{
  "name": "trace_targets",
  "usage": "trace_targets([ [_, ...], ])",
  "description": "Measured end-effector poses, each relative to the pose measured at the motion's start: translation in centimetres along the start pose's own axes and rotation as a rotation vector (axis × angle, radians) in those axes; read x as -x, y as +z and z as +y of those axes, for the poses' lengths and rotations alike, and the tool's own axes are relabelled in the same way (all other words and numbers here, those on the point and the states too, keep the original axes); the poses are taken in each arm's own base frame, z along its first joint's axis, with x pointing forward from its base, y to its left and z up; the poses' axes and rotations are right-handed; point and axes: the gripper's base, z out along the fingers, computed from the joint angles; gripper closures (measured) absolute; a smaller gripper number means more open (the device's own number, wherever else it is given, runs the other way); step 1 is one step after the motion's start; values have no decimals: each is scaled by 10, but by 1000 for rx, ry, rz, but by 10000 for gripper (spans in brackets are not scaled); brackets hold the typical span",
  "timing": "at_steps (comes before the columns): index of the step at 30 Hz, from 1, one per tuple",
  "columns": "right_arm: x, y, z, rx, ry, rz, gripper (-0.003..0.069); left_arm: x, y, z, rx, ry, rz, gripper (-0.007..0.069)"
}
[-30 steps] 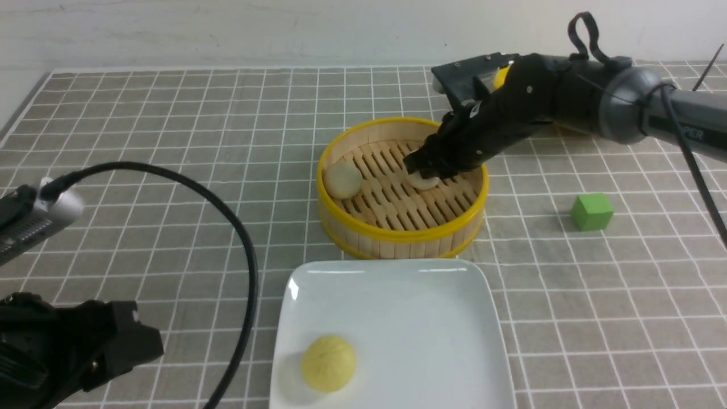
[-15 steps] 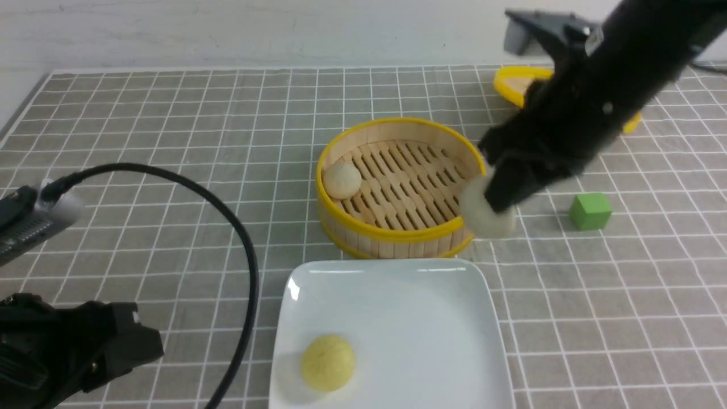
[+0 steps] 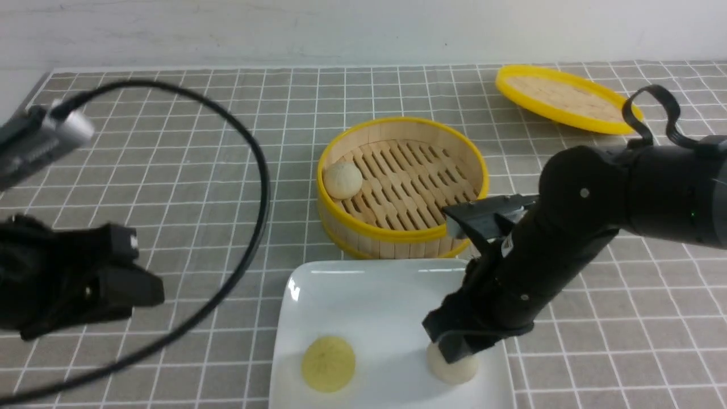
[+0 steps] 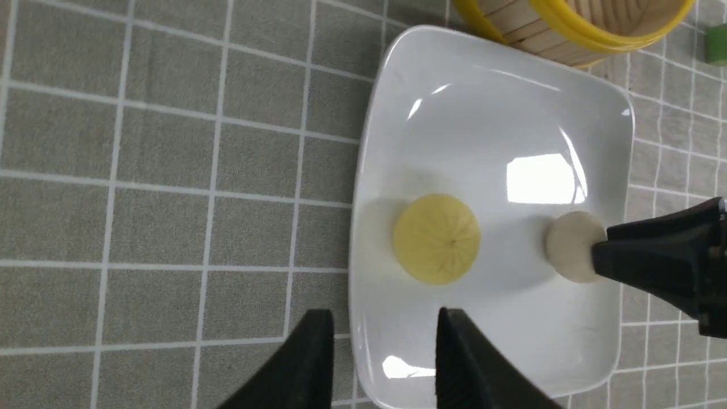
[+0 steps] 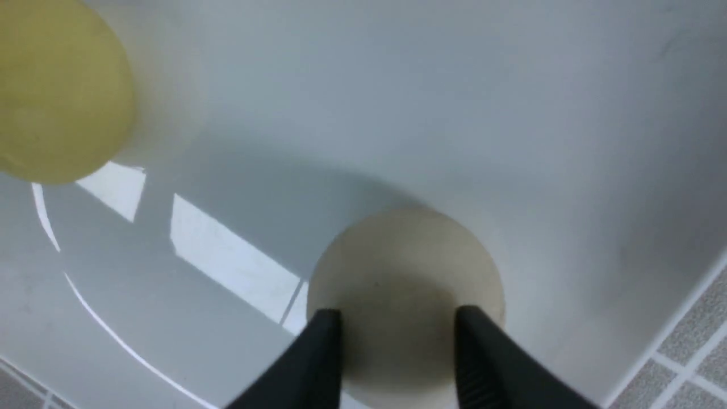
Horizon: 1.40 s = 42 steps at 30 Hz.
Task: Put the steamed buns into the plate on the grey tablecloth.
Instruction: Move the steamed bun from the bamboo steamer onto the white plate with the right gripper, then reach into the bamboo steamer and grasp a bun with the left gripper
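Note:
One steamed bun (image 3: 452, 366) rests on the front right of the white square plate (image 3: 369, 295), which lies on the grey tablecloth (image 3: 170, 142). My right gripper (image 3: 457, 349) is opening around this bun from above; in the right wrist view the bun (image 5: 403, 272) sits between the fingers of my right gripper (image 5: 397, 341), touching the plate (image 5: 397, 85). The bun also shows in the left wrist view (image 4: 571, 253). The second bun (image 3: 342, 179) lies at the left inside the bamboo steamer basket (image 3: 397, 233). My left gripper (image 4: 383, 335) hangs open and empty over the tablecloth, well to the left of the plate.
A yellow ball (image 3: 328, 363) lies on the plate's front left, apart from the bun. The yellow-rimmed lid (image 3: 568, 96) lies at the back right. A green cube (image 4: 717, 42) shows only in the left wrist view. A black cable (image 3: 255, 170) loops over the left side.
My right gripper lifted the bun out of the steamer basket, carried it over the rim and lowered it onto the plate's front right. My left arm rose slightly.

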Motion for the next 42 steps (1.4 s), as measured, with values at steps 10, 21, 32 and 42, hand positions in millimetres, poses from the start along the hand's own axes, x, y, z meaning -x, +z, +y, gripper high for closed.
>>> trace_targets([
  [10,17,-98,9,-29,-98,23,446,61,33,-20,-23,70,46,323],
  [21,-33,-144,7,-105,-79,-22,675,114,126,-97,-49,310,98,232],
  [32,-76,-128,-4,-143,-70,34,674,139,224,-139,102,543,173,185],
  [42,-71,-127,-4,-145,-71,-23,674,137,264,-127,166,569,173,184],
])
